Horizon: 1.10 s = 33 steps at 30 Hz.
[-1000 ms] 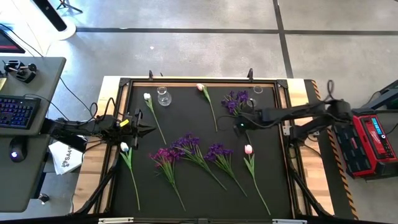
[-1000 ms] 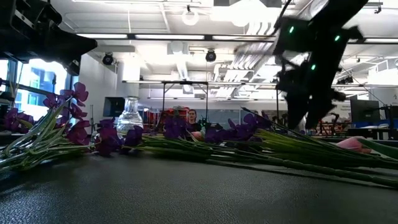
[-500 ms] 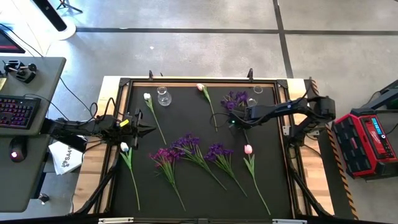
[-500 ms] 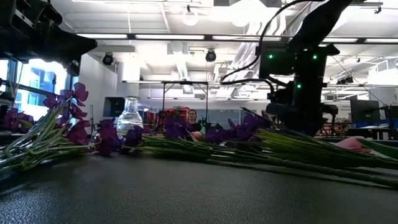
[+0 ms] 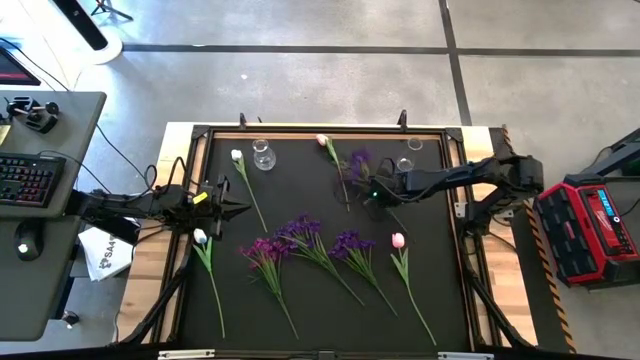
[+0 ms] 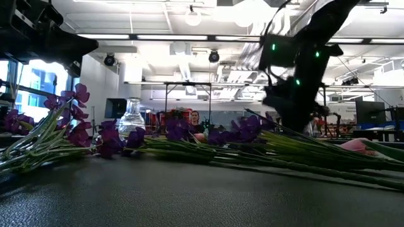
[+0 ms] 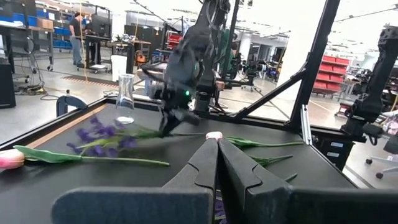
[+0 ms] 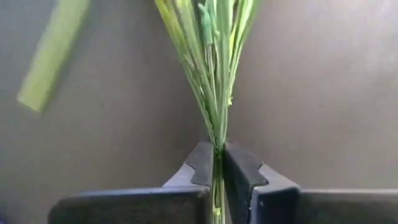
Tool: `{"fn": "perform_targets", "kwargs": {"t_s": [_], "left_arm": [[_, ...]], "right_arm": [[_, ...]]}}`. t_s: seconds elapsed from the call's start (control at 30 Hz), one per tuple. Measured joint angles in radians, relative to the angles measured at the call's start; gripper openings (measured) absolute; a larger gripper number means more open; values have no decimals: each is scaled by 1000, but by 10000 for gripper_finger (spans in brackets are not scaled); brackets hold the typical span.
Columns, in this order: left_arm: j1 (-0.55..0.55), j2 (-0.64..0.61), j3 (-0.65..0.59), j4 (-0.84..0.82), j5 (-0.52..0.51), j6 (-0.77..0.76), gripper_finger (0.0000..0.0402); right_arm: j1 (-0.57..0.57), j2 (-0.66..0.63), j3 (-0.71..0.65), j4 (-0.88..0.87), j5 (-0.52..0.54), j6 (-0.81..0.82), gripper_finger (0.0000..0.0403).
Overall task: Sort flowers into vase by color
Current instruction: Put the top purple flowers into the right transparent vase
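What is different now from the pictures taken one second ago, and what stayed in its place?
The right gripper moved toward the table's left and pulled the bushy purple flower with green stem along, away from the small clear glass vase at the far right corner. Its fingers are shut on the stem. The left gripper, shut, the tall clear glass flask and the other flowers kept their places.

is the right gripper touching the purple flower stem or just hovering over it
Touching. The right wrist view shows the right gripper closed with the green stems of the purple flower pinched between its fingers, no gap on either side.
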<state>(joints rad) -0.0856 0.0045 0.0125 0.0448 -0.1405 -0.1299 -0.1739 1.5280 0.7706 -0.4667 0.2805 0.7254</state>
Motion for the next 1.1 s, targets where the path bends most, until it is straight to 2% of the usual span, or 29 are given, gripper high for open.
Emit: {"fn": "perform_targets", "kwargs": {"t_s": [0.27, 0.4, 0.57, 0.63, 0.93, 1.1], "left_arm": [[0, 0, 0, -13, 0, 0, 0], [0, 0, 0, -15, 0, 0, 0], [0, 0, 0, -15, 0, 0, 0], [0, 0, 0, -15, 0, -1, 0], [0, 0, 0, -14, 0, -1, 0], [0, 0, 0, -14, 0, -17, 0]], "right_arm": [[38, -245, -114, 360, 228, -179, 1], [46, -398, -237, 666, 329, -364, 1], [30, -552, -380, 1115, 347, -634, 1], [22, -603, -407, 1223, 348, -720, 0], [-34, -775, -411, 1243, 411, -950, 0], [-98, -821, -411, 1187, 433, -962, 0]]}}
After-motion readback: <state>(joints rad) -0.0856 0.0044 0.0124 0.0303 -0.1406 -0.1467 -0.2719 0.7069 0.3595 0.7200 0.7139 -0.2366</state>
